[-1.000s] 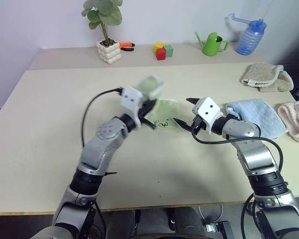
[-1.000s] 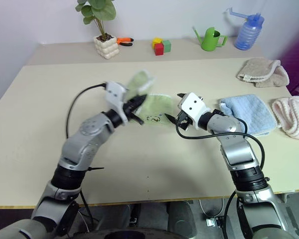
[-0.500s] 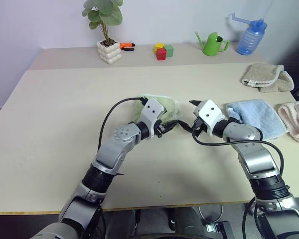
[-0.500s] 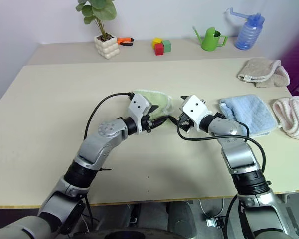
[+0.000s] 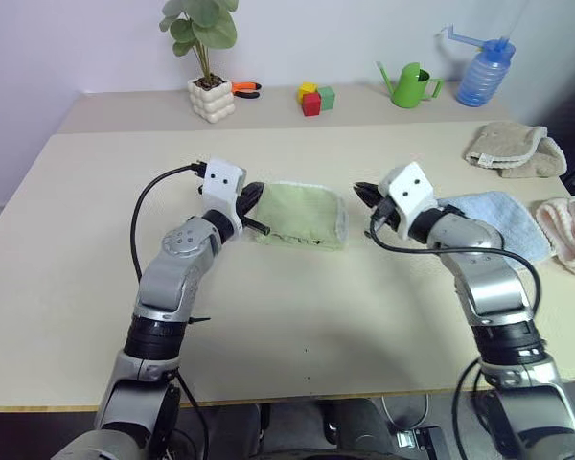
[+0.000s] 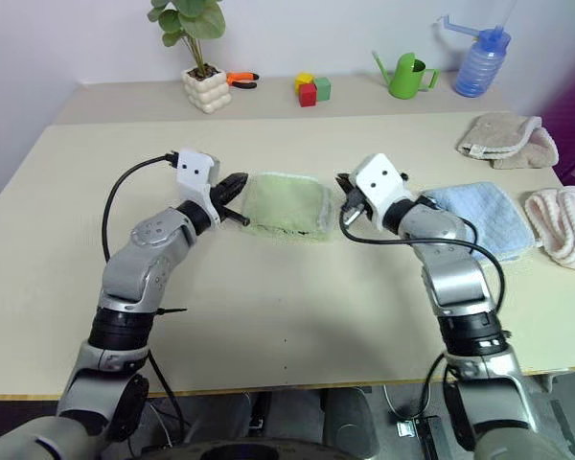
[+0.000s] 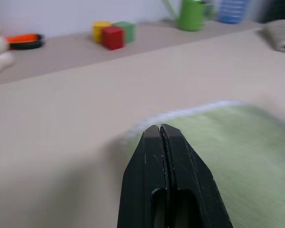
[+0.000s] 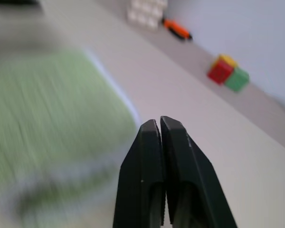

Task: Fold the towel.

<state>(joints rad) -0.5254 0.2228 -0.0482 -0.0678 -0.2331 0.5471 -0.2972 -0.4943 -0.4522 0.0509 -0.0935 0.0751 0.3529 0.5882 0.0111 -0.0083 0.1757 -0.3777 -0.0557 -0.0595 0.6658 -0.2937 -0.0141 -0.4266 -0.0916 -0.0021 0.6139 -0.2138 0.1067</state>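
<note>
The towel (image 5: 302,217) is a small light-green cloth with whitish edging, lying folded and flat on the table (image 5: 297,316) between my two arms. My left gripper (image 5: 255,207) hovers at the towel's left edge. In the left wrist view its fingers (image 7: 149,156) are pressed together with nothing between them, just over the towel's edging (image 7: 180,116). My right gripper (image 5: 364,195) sits just off the towel's right edge. Its fingers (image 8: 149,152) are also shut and empty, with the green cloth (image 8: 47,109) beside them.
A light-blue towel (image 5: 503,216) lies behind my right forearm, a pink one (image 5: 570,233) at the right edge and a beige one (image 5: 513,147) further back. A potted plant (image 5: 210,99), orange pliers (image 5: 244,89), coloured blocks (image 5: 313,98), a green watering can (image 5: 407,84) and a blue bottle (image 5: 481,72) line the back.
My left gripper carried a raised flap across the towel, let it go, drew back to the left and shut. The towel now lies folded flat. My right gripper went from open to shut.
</note>
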